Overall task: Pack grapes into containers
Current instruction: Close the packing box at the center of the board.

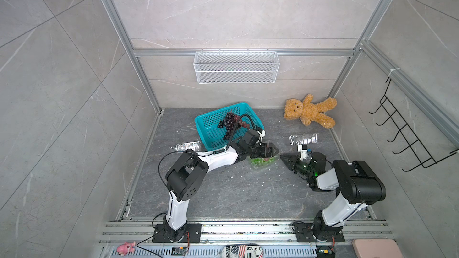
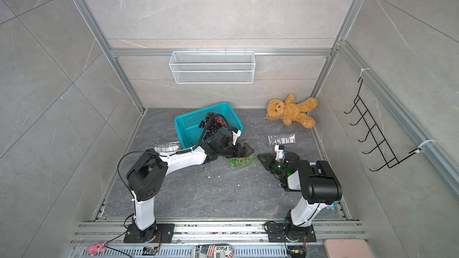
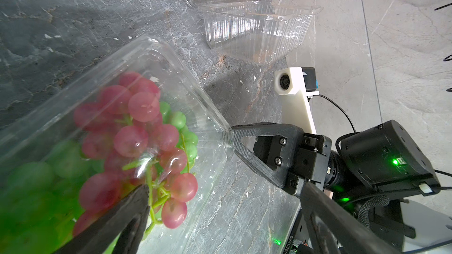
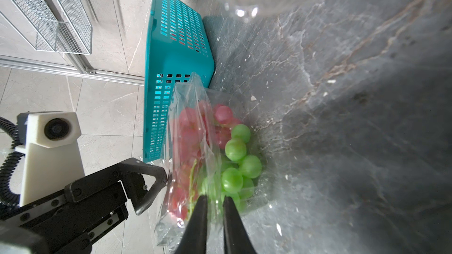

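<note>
A clear container holding pink and green grapes lies on the dark floor between both arms. Its lid stands half raised. My left gripper hangs open over it, one finger touching the lid. My right gripper is shut on the container's right rim, with clear plastic between its narrow jaws. Dark and reddish grapes lie in the teal basket. Two empty containers lie apart, one to the right, one left of the basket.
A brown teddy bear lies in the back right corner. A white wire basket hangs on the back wall and a black hook rack on the right wall. Small white crumbs dot the floor.
</note>
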